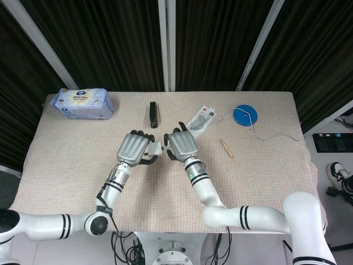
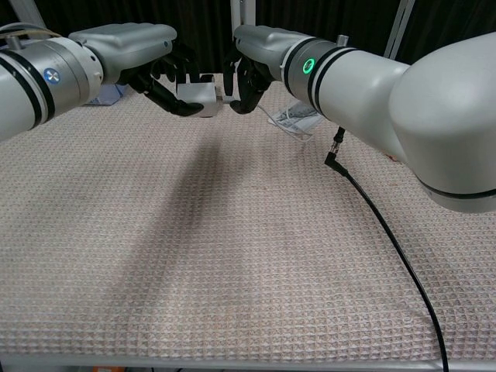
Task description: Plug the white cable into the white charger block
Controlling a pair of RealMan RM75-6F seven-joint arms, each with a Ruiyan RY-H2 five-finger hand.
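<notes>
The white charger block is held above the table in my left hand. My right hand holds the plug end of the white cable right against the block's face. The two hands nearly touch over the middle of the table. The white cable trails off to the right across the mat. How deep the plug sits in the block cannot be told.
A black stapler-like object lies behind the hands. A printed packet sits right of them, with a blue disc and a wooden stick further right. A tissue pack is at the far left. A black arm cable crosses the mat.
</notes>
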